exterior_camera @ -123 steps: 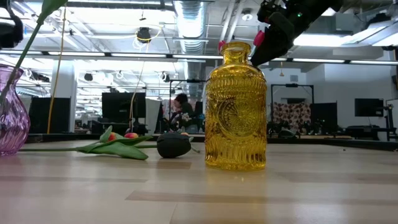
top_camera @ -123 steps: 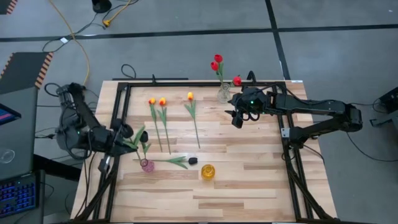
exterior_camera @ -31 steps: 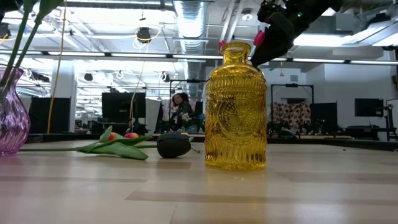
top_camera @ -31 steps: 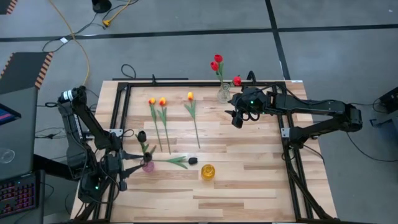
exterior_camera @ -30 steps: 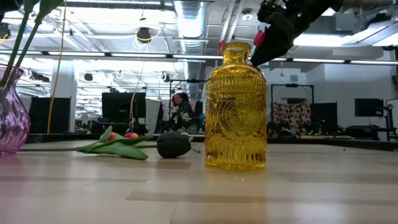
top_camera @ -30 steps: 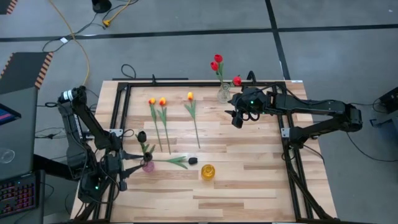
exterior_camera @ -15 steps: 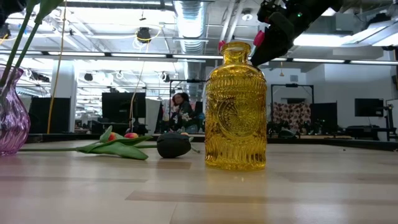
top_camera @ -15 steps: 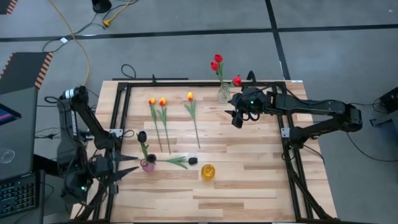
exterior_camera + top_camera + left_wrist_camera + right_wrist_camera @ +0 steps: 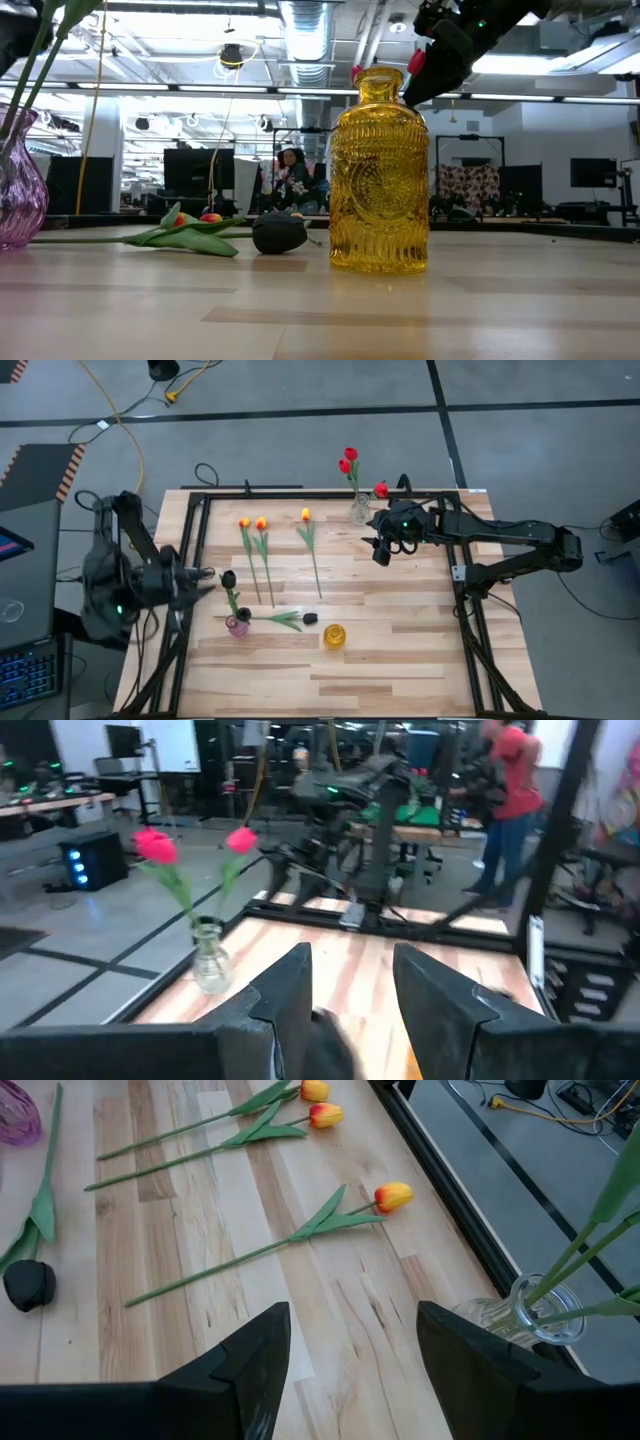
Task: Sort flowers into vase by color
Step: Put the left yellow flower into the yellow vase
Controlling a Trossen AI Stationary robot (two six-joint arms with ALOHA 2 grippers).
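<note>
- Bench (image 9: pixel 400 630): pale wood planks, black frame.
- Tulips: three yellow-orange heads (image 9: pixel 260 522), red heads (image 9: pixel 349 458), black heads (image 9: pixel 228 578); green stems.
- Vases: pink (image 9: pixel 237 626), embossed amber (image 9: pixel 379 170), clear (image 9: pixel 359 511).

My wooden table (image 9: pixel 400 630) carries three yellow-orange tulips (image 9: pixel 262 555) lying flat, a black tulip (image 9: pixel 290 619) lying beside the purple vase (image 9: pixel 237 626), a yellow vase (image 9: pixel 334 636), and a clear vase (image 9: pixel 359 512) near the far edge.

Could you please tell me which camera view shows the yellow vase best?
The low view: the yellow vase fills its centre, showing the embossed glass and neck. The high view shows it only from above as a small round shape. The left wrist view shows only a sliver of it; the right wrist view doesn't show it.
</note>
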